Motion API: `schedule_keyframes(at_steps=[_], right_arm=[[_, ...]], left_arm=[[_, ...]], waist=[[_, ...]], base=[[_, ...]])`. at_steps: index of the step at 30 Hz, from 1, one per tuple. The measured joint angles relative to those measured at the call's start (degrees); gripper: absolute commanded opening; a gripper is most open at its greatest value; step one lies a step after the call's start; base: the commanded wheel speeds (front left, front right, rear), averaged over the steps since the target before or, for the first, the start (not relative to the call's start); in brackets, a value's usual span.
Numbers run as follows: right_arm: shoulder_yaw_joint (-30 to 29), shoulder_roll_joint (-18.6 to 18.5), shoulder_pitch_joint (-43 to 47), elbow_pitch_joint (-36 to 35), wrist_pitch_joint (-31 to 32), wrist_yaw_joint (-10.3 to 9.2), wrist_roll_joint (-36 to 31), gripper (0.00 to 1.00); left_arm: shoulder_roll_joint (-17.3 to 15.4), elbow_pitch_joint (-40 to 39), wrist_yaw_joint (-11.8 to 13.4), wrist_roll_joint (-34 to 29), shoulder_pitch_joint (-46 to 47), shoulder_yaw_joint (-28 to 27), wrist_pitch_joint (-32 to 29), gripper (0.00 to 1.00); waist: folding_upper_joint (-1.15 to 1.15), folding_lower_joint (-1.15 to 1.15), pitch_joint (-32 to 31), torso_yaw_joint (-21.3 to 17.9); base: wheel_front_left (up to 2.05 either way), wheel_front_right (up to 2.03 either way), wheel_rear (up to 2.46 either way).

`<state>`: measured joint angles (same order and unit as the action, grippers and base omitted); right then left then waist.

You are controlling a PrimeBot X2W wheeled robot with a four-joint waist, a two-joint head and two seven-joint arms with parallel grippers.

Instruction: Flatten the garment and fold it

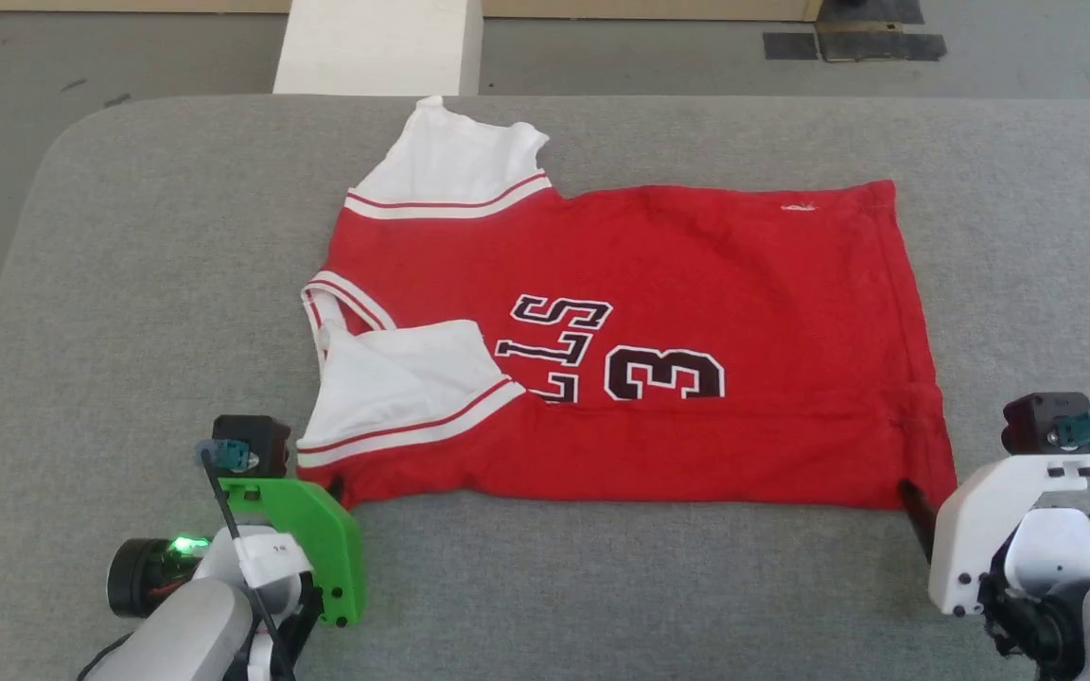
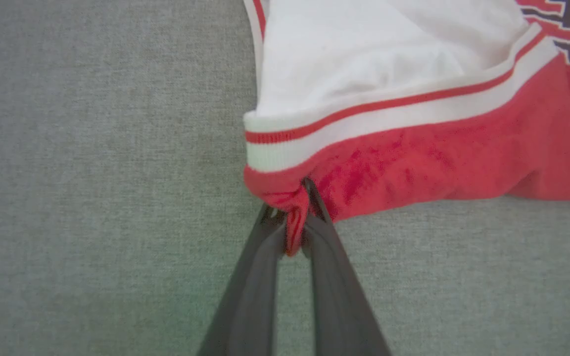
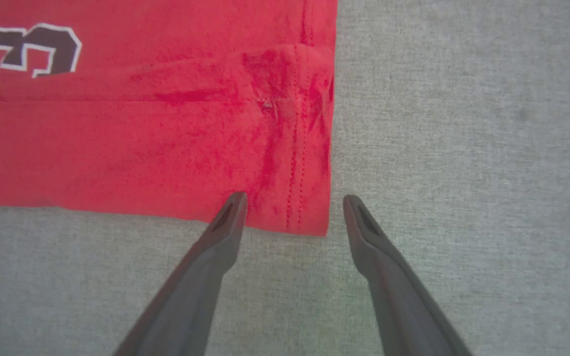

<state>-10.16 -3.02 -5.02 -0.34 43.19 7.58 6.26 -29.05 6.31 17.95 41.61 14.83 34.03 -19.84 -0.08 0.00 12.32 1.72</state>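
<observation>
**Kid:** Where is the garment (image 1: 659, 284)?

**Friend:** It lies spread out in the middle of the grey counter (image 1: 129, 284). Its neck end points to the robot's left and its bottom edge points to the right.

**Kid:** Is it all flat?

**Friend:** Mostly. The far sleeve (image 1: 450, 156) sticks out toward the back of the counter. The near sleeve (image 1: 394, 378) is flopped over the red front and hides part of the black letters (image 1: 554, 326). The number 3 (image 1: 663, 374) is easy to see beside them.

**Kid:** What is the left claw (image 2: 295, 217) doing?

**Friend:** Its two dark fingers are pressed together. They pinch a little bunch of red cloth at the near left corner, just under the white sleeve cuff with the red stripe.

**Kid:** And the right claw (image 3: 292, 202)?

**Friend:** It is spread wide and holds nothing. It sits at the near right corner of the shirt. One finger (image 3: 225, 222) has its tip over the red cloth, and the other finger (image 3: 364, 232) has its tip over the grey counter, just beside the stitched edge. I cannot tell if the tips touch down.
</observation>
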Motion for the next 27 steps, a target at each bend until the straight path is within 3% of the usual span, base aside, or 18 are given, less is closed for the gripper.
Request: schedule_keyframes(at_steps=[6,7,8,9,19,27], right_arm=[[-2.1,0.0,-2.5,4.6,1.2,0.0,-2.5,1.0],[-1.9,0.0,-2.8,5.2,1.4,0.0,-2.5,0.95],[-1.8,-0.1,-3.2,5.6,1.4,0.0,-2.5,0.31],[-1.8,-0.2,-3.5,5.8,1.4,0.0,-2.4,0.0],[-1.3,-0.6,-4.0,6.9,1.5,0.0,-2.7,0.0],[0.2,-3.6,0.4,2.3,5.5,0.0,0.5,0.0]], left_arm=[[-0.8,-5.2,1.6,-1.3,-0.2,0.7,-0.4,0.0],[-0.8,-5.7,1.8,-1.4,-0.1,0.7,-0.5,0.0],[-0.8,-6.1,1.9,-1.4,-0.1,0.7,-0.5,0.0],[-0.9,-6.4,2.0,-1.4,-0.1,0.7,-0.6,0.0],[-3.1,-6.9,1.6,-1.6,-0.6,1.7,-1.6,0.0],[-6.7,-8.4,0.2,-1.2,-3.9,2.4,-3.6,0.0]], waist=[[0.0,0.0,0.8,1.2],[0.0,0.0,1.1,1.4],[0.0,0.0,1.3,1.5],[0.0,0.0,1.5,1.6],[0.0,0.0,-0.2,1.4],[0.0,0.0,-4.4,0.5]], base=[[0.0,0.0,0.0],[0.0,0.0,0.0],[0.0,0.0,0.0],[0.0,0.0,0.0],[0.0,0.0,0.0],[0.0,0.0,0.0]])
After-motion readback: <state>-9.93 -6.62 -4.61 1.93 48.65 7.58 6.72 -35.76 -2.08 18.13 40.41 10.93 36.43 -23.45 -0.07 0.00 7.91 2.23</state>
